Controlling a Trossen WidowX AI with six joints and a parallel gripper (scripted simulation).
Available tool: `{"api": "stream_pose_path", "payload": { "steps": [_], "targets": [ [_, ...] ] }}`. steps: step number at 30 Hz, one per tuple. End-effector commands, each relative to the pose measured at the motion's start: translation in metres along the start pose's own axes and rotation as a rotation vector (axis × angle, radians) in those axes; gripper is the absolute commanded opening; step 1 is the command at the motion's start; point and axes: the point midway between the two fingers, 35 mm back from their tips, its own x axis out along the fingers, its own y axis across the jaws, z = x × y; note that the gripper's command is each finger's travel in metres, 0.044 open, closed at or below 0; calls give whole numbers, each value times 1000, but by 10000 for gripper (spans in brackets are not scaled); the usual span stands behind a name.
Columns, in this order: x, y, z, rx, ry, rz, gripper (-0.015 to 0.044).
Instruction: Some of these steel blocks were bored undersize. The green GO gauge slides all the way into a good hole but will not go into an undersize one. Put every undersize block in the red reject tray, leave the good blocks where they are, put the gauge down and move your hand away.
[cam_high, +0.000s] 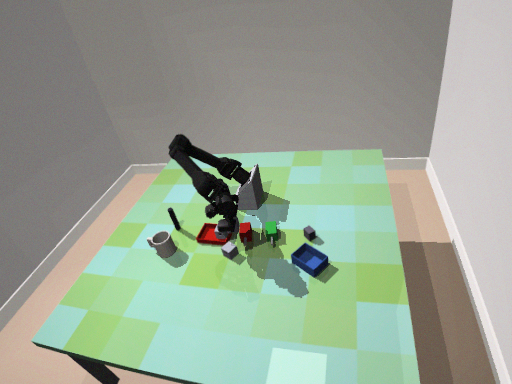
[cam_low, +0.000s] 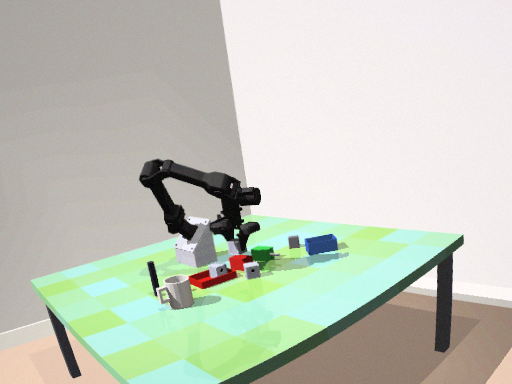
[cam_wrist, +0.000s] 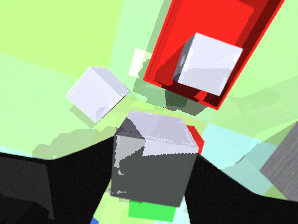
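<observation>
My gripper (cam_high: 228, 226) (cam_low: 237, 245) (cam_wrist: 152, 141) is shut on a steel block (cam_low: 234, 247) (cam_wrist: 157, 172), held above the table between the red tray and the red gauge. The red tray (cam_high: 206, 241) (cam_low: 204, 284) (cam_wrist: 217, 15) holds one steel block (cam_low: 218, 270) (cam_wrist: 210, 65); its bore shows in the exterior view. Another steel block (cam_high: 229, 250) (cam_low: 252, 270) (cam_wrist: 95, 94) stands beside the tray, and a darker one (cam_high: 309, 233) (cam_low: 294, 242) stands near the blue tray. The green gauge (cam_high: 271, 229) (cam_low: 262, 253) (cam_wrist: 151, 211) lies on the table. The held block's bore is hidden.
A red gauge (cam_high: 245, 230) (cam_low: 240, 262) (cam_wrist: 197, 139) lies between the red tray and the green gauge. The blue tray (cam_high: 302, 262) (cam_low: 321, 245) is at the right. A mug (cam_high: 164, 245) (cam_low: 179, 292) and an upright black stick (cam_high: 173, 219) (cam_low: 153, 278) stand left of the red tray.
</observation>
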Motion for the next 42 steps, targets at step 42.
{"api": "stream_pose_path", "payload": {
  "steps": [42],
  "targets": [
    [37,-52,134,-42,-27,14,0]
  ]
}}
